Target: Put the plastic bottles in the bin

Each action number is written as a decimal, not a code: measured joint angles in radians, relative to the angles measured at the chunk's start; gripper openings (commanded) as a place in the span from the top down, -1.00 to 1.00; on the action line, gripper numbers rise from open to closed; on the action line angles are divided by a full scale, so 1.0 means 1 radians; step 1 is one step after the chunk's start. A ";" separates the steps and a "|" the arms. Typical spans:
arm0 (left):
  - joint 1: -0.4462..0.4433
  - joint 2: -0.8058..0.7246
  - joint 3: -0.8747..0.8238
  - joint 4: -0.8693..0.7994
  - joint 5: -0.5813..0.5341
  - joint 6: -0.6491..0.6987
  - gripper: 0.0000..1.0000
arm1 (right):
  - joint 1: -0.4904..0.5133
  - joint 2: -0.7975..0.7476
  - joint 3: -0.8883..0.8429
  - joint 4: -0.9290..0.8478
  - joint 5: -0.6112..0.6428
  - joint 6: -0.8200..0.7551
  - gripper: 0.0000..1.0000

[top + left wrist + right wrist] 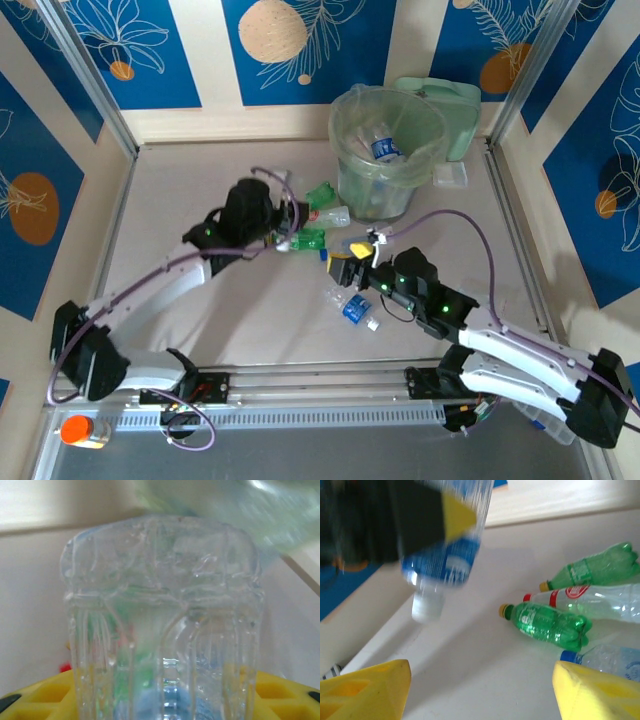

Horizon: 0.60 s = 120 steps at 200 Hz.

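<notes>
Nothing legible — labels [445, 565] on the bottles [547, 625] are too blurred.

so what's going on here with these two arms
The left gripper grips a clear blue-labelled bottle, lifted off the table. The right gripper hangs open near green soda bottles. One bottle already lies in the bin; several more are on the table.
</notes>
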 measured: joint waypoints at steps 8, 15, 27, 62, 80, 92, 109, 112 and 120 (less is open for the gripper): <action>-0.029 -0.039 -0.064 0.025 -0.002 -0.003 -0.01 | -0.008 -0.035 -0.013 0.000 0.008 0.002 -0.51; -0.051 -0.066 -0.114 0.045 -0.008 -0.004 -0.01 | -0.015 -0.061 -0.023 -0.002 0.017 0.005 -0.51; -0.093 -0.109 -0.195 0.077 -0.021 -0.002 -0.01 | -0.029 -0.102 -0.043 -0.002 0.027 0.012 -0.52; -0.194 -0.188 -0.387 0.224 -0.042 0.070 -0.02 | -0.108 -0.140 -0.080 0.009 -0.042 0.039 -0.64; -0.214 -0.198 -0.444 0.302 -0.019 0.114 -0.02 | -0.153 -0.117 -0.081 0.034 -0.132 0.056 -0.84; -0.217 -0.197 -0.456 0.338 -0.002 0.133 -0.01 | -0.174 -0.092 -0.081 0.062 -0.198 0.067 -0.97; -0.219 -0.197 -0.460 0.392 0.021 0.144 -0.01 | -0.188 -0.051 -0.081 0.104 -0.285 0.087 -0.99; -0.219 -0.197 -0.460 0.402 0.026 0.146 -0.01 | -0.189 -0.043 -0.081 0.111 -0.303 0.088 -0.99; -0.219 -0.197 -0.463 0.428 0.046 0.148 -0.01 | -0.191 -0.022 -0.081 0.135 -0.344 0.094 -0.99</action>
